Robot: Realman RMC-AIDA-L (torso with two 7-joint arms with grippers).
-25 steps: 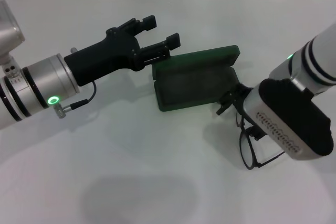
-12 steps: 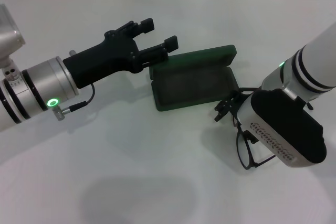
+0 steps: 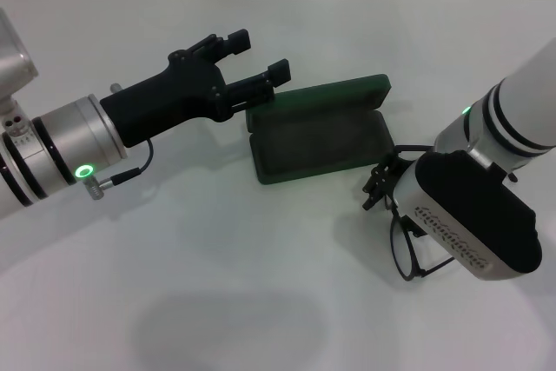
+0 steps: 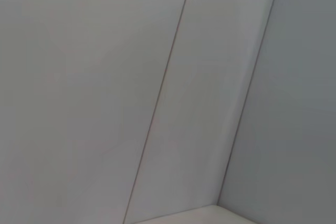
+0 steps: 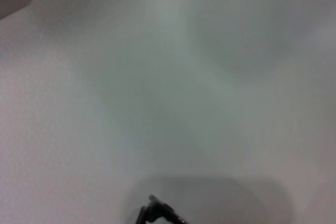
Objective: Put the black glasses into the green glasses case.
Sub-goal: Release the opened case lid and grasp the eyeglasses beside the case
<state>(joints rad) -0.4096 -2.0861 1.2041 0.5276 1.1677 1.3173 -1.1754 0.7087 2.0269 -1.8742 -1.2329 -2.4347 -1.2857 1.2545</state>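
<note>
— Where do we see the green glasses case (image 3: pixel 320 132)?
— It lies open on the white table (image 3: pixel 217 284) at mid-scene, its long axis running left to right and tilted slightly, the right end farther from us. The lid stands up along the far side, and the dark lining faces up.

— And our left hand (image 3: pixel 257 56)?
— It hovers at the case's far-left corner, its two black fingers spread apart with nothing between them.

— The black glasses (image 3: pixel 410 254)?
— They sit right of and nearer than the case, clear of it. One round lens rim and a slim temple arm show below our right hand (image 3: pixel 380 184); the rest hides under the wrist. The frame seems to run near to far.

— Is the right hand holding them?
— Its small dark tips are at the frame's far end, but we cannot tell whether they are together or apart.
</note>
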